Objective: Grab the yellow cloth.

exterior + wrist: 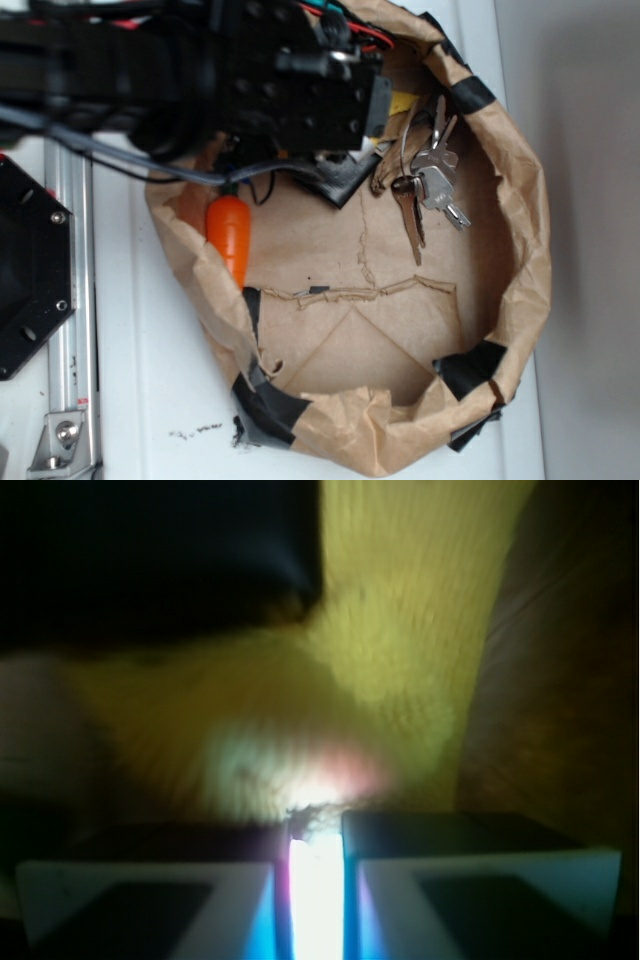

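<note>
the robot arm (200, 70) hangs over the far, upper part of a crumpled brown paper bag (520, 250) that lies opened out like a shallow bowl, its rim patched with black tape (465, 370). the arm's dark bulk hides most of what sits under it. in the exterior view only a small scrap of the yellow cloth (403, 103) peeks out beside the arm, near the bag's upper rim.

the wrist view is much closer. there the yellow cloth (400, 630) fills the middle, fuzzy and ribbed like towelling, with the black wallet (150, 550) covering its upper left corner. the gripper (316, 825) has its two pads nearly pressed together, only a thin bright slit between them, and a small tuft of cloth appears pinched at the top of that slit.

also in the bag: a bunch of keys (430, 180) towards the right side, and an orange toy carrot (231, 230) against the left wall, both apart from the cloth.

the cloth looks light, soft and limp, so it should bunch and drape rather than resist. its nap gives friction, so slipping seems unlikely. a pinch on a raised fold away from the wallet looks best, since the wallet seems to rest on one corner and could drag along.
</note>
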You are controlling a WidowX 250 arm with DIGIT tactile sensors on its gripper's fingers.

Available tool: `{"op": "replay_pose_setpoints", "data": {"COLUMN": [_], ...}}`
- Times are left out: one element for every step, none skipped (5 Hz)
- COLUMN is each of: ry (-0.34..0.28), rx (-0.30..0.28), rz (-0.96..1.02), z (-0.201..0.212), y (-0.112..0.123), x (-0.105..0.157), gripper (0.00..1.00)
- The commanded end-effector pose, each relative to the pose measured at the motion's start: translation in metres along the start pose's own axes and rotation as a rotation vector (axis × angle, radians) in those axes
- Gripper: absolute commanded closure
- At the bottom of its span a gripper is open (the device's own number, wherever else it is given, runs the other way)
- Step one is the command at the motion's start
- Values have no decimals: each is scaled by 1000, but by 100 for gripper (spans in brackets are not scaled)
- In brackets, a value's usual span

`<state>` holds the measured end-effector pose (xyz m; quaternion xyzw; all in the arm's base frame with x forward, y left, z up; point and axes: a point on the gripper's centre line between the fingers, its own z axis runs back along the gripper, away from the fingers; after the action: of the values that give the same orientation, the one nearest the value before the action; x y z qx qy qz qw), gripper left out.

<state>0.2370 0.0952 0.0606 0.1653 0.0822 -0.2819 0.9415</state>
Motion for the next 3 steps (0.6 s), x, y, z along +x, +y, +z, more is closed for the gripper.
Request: {"op": "replay_pose_setpoints", "data": {"ry": [-319, -329, -415], "rx": [-74, -153, -251], "rz": [302, 443, 494], "z": [139, 139, 134], "y": [-20, -26, -28], "x": [32, 41, 47], "gripper": [100, 100, 100]}}
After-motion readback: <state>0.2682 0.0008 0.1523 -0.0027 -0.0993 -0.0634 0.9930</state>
